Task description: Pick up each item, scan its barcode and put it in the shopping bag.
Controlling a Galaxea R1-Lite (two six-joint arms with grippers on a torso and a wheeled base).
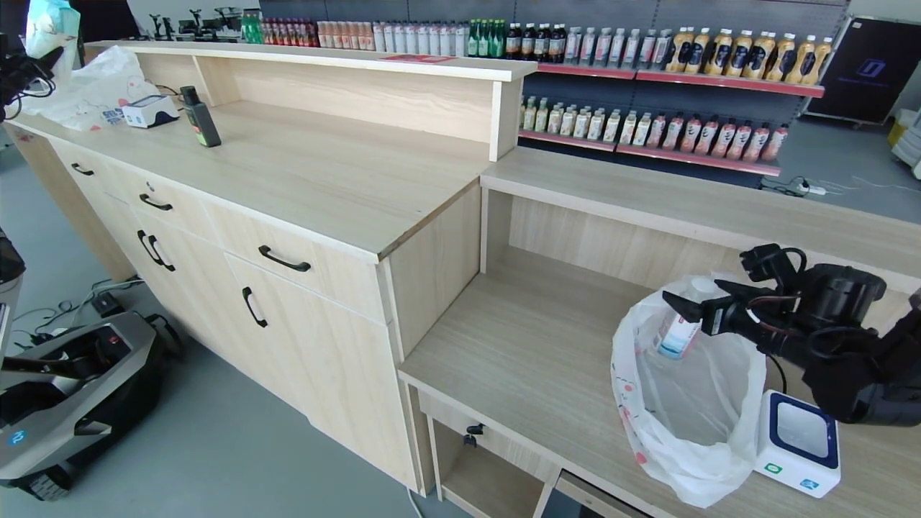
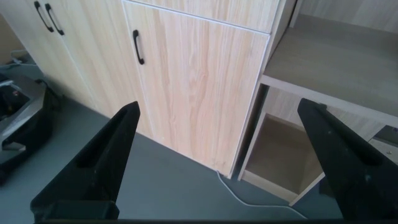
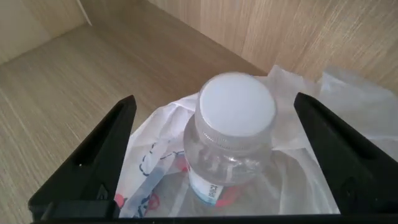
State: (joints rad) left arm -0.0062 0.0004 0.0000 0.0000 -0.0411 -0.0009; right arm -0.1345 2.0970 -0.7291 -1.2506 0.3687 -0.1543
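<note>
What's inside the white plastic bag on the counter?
A clear bottle with a white cap sits in the shopping bag. The bag's crumpled sides cover its bottom, so anything else down there cannot be seen.

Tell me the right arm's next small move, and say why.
Probably lift the right gripper straight up, clear of the bag. Its fingers stand wide open on either side of the bottle without touching it, and the bottle sits upright in the bag's mouth, so the drop looks done.
</note>
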